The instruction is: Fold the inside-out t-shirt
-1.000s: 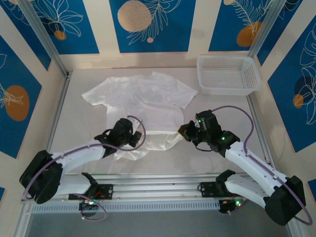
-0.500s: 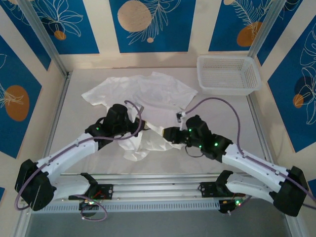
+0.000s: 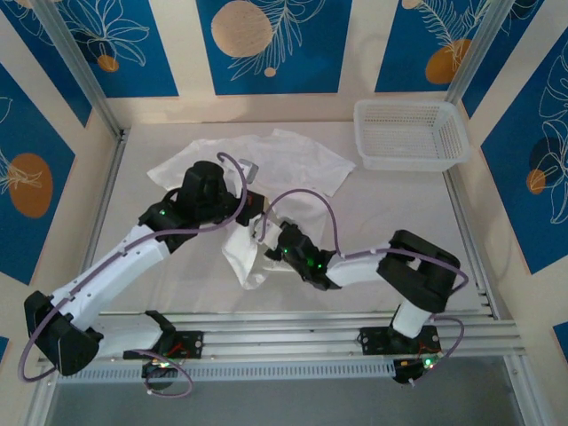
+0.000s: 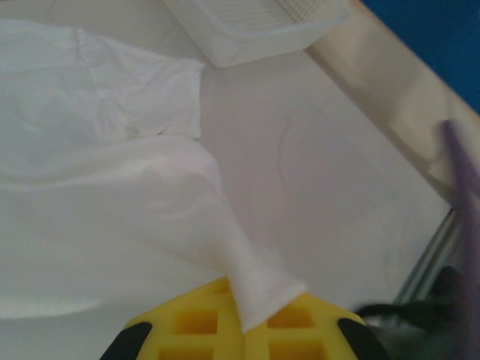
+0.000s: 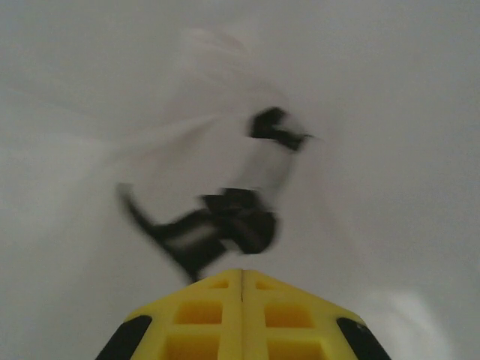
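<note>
Two end effectors meet near the middle of the top view, and the coming move turns on how the t-shirt (image 3: 302, 160) lies from them. The left end effector (image 3: 251, 197) is clamped narrow on a pinch of the white cloth. In its own wrist view the yellow fingers (image 4: 187, 322) squeeze a cone of fabric at the bottom centre. From that pinch the t-shirt (image 4: 97, 172) fans out toward the upper left of that frame.

The right end effector (image 3: 264, 229) sits just below and right of the left one, at the edge of the bunched cloth. Its wrist view is blurred. The right end effector (image 5: 241, 277) shows its fingers pressed together there, but I cannot tell whether any cloth is caught between them.

Seen from above, the sleeves and shoulders lie spread across the upper centre of the desk (image 3: 399, 213). The lower part is gathered into a crumpled strip running down to the lower centre. The long axis therefore runs roughly top to bottom of the frame, leaning slightly left at the bottom.

Most of the flat cloth lies above both end effectors, toward the top of the frame. The basket (image 3: 413, 162) stands well apart at the upper right. The left arm looks better placed to carry the fold, since it already holds the cloth.
</note>
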`<action>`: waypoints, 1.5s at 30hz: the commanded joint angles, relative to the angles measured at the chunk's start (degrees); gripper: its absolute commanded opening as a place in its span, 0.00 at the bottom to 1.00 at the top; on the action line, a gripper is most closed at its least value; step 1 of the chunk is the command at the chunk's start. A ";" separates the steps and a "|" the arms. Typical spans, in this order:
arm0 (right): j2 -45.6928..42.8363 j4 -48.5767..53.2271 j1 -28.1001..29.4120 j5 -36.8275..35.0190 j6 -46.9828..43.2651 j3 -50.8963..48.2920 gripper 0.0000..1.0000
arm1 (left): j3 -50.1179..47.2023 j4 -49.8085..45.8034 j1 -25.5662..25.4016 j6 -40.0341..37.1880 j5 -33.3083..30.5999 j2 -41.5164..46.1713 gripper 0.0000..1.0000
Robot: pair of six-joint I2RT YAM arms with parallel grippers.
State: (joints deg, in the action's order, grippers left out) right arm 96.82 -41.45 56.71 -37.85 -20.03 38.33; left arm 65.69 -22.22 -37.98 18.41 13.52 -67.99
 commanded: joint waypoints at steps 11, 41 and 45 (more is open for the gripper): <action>5.94 -19.67 -6.15 -6.61 -25.93 6.57 0.00 | 25.19 -7.80 0.10 3.87 4.65 -7.06 0.00; -2.87 47.89 -13.88 38.68 60.25 35.64 0.00 | 60.33 -8.29 -0.38 10.91 18.32 -24.23 0.00; 2.62 52.46 -14.61 36.71 58.36 41.12 0.00 | 63.23 -6.88 -1.73 13.58 21.04 -25.58 0.00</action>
State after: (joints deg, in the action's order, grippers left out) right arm 95.85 5.91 42.26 -2.33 35.79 76.36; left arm 124.79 -33.85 -38.59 29.02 30.26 -93.54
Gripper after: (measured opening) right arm 0.055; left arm 0.056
